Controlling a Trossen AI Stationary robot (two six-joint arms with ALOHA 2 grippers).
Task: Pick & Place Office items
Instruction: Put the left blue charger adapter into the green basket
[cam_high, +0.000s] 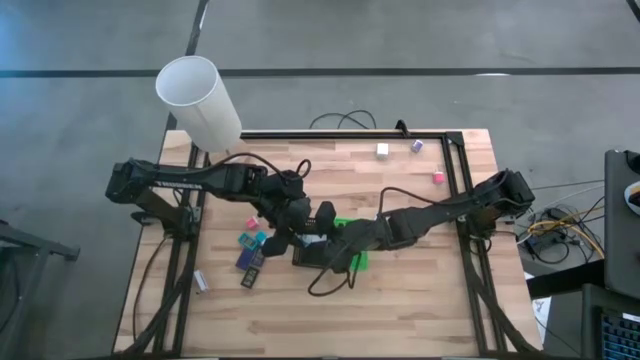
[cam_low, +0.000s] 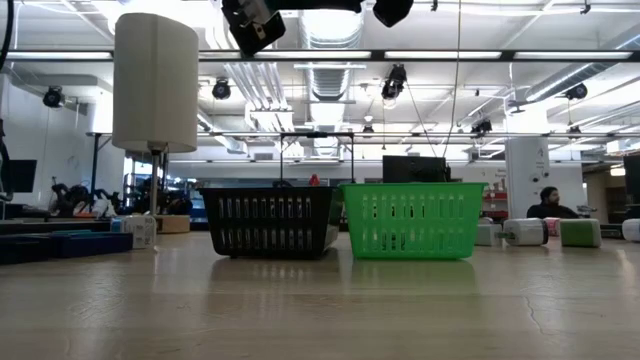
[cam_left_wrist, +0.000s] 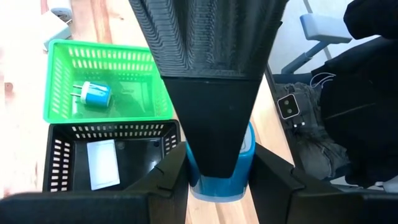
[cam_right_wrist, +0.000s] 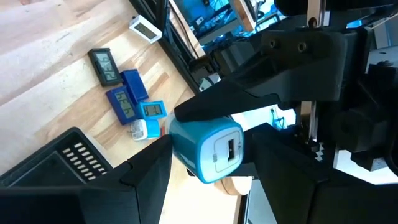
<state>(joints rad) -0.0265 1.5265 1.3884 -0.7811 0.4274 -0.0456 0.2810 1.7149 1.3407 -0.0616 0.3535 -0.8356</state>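
Observation:
My left gripper (cam_high: 300, 222) (cam_left_wrist: 219, 194) is shut on a teal-blue block with a white face (cam_right_wrist: 214, 149), high above the black tray (cam_high: 308, 252). My right gripper (cam_high: 325, 222) (cam_right_wrist: 211, 182) meets it from the right. Its fingers stand open on either side of the same block, and one of them (cam_left_wrist: 211, 93) covers the block's face in the left wrist view. Several small pink, teal and dark-blue items (cam_high: 250, 250) lie on the table left of the trays. The green tray (cam_left_wrist: 59, 74) holds a blue-and-white item (cam_left_wrist: 92, 96). The black tray (cam_left_wrist: 59, 162) holds a white card (cam_left_wrist: 102, 163). My left gripper pinches the teal-blue block by two opposite sides (cam_left_wrist: 250, 155) between its two fingers. One finger (cam_right_wrist: 217, 106) lies along the block's top in the right wrist view. The block is lifted clear, above the trays. Whether my right gripper touches the block, I cannot tell.
A tall white lampshade cylinder (cam_high: 198, 100) (cam_low: 155, 80) stands at the far left corner. White (cam_high: 382, 150), purple (cam_high: 417, 145) and pink (cam_high: 438, 177) blocks lie at the far right. A small white item (cam_high: 200, 282) lies near the left edge. The two trays stand side by side (cam_low: 412, 220).

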